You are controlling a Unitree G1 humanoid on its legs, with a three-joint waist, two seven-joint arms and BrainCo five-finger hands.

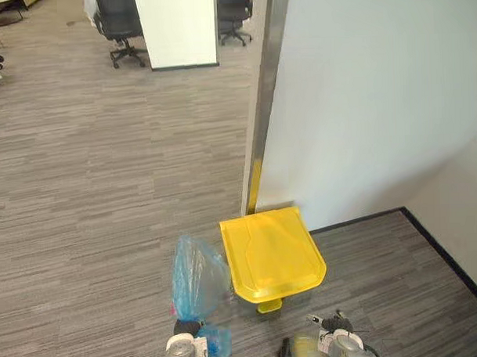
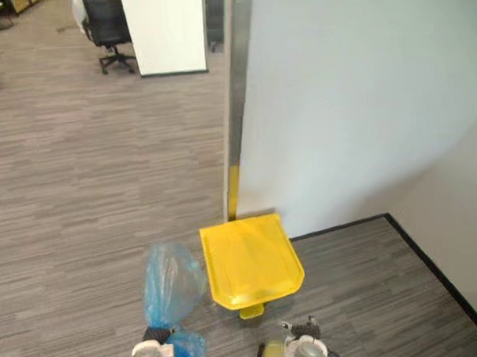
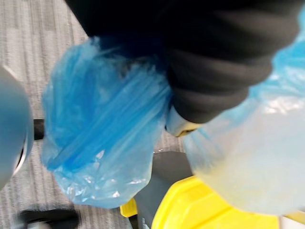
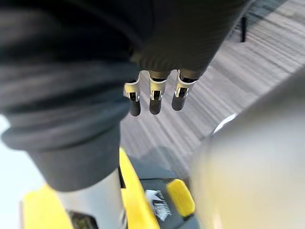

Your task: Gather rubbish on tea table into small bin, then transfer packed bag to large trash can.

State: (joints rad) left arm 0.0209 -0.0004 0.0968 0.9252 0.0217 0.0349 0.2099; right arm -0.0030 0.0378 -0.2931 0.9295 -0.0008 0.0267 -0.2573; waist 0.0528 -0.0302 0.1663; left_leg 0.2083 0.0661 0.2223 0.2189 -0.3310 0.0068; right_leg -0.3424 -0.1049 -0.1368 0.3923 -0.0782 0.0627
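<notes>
As it hangs beside yellow bin (image 1: pixel 272 256), blue bag (image 1: pixel 197 280) touches left robot hand (image 3: pixel 209 71).

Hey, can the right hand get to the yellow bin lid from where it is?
Probably yes. The right hand is empty, fingers relaxed, just short of the closed yellow lid, with nothing between them; the blue bag is off to the lid's left.

Grey striped carpet (image 1: pixel 105 167) covers the floor. A white wall (image 1: pixel 377 103) fills the 1 to 3 o'clock area, with black skirting (image 1: pixel 449 257) along its foot. A metal post (image 1: pixel 264 83) edges the wall at 12 o'clock, with a yellow strip (image 1: pixel 255 186) near its base. At 11 o'clock a white panel (image 1: pixel 176 28) stands between two black chairs (image 1: pixel 119 26) (image 1: pixel 234 14).
</notes>
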